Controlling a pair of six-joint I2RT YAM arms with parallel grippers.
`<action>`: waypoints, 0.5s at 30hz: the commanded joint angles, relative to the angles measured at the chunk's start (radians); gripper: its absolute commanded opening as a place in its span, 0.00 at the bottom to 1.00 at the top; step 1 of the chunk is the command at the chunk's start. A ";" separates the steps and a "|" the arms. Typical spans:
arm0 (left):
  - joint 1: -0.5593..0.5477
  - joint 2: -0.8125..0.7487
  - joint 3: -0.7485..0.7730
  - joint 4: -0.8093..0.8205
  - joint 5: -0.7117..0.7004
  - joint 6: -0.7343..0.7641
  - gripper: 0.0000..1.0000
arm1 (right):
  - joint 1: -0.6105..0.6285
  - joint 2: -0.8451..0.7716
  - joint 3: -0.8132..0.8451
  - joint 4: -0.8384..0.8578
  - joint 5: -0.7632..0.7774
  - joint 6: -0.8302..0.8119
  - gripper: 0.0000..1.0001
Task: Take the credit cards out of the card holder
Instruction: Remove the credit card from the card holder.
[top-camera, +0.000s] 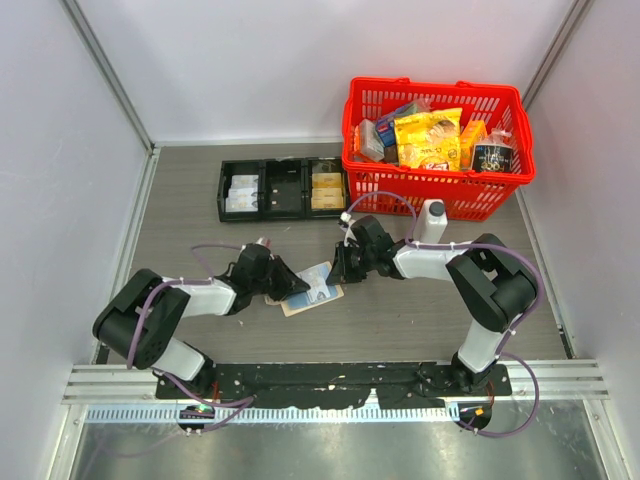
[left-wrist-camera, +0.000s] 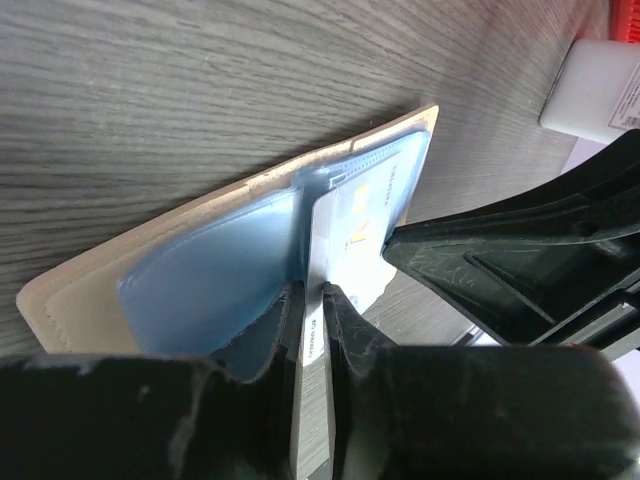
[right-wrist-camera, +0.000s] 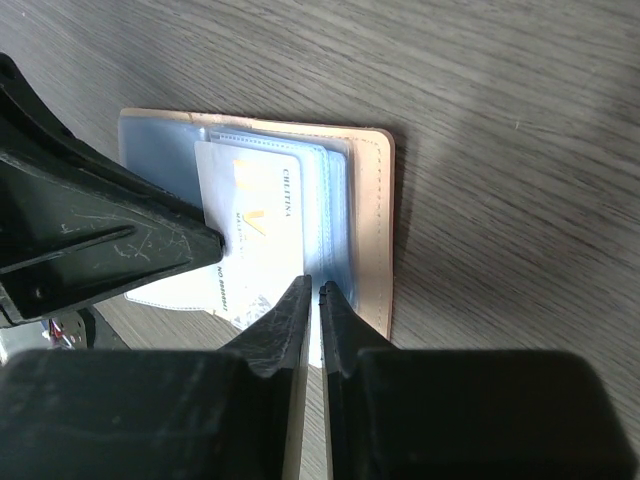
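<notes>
The holder (top-camera: 318, 292) lay open mid-table, pale blue inside up. The left gripper (top-camera: 292, 285), at its 9 o'clock, was clamped on a white card (left-wrist-camera: 345, 225) among the sleeves. The right gripper (top-camera: 345, 272), at 2 o'clock, had its fingers nearly together on the holder's thin inner edge; sleeve or card, unclear.

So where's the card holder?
Top view: the card holder lies open on the table between the left gripper and right gripper, nearer than the black tray.
</notes>
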 joint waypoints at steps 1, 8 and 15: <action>-0.003 -0.019 -0.033 0.139 0.041 -0.017 0.13 | 0.007 0.026 -0.030 -0.051 0.042 -0.006 0.14; -0.007 -0.044 -0.048 0.285 0.096 -0.025 0.09 | 0.007 0.027 -0.033 -0.051 0.037 -0.006 0.14; -0.017 -0.017 -0.050 0.328 0.102 -0.037 0.06 | 0.007 0.024 -0.033 -0.051 0.037 -0.005 0.14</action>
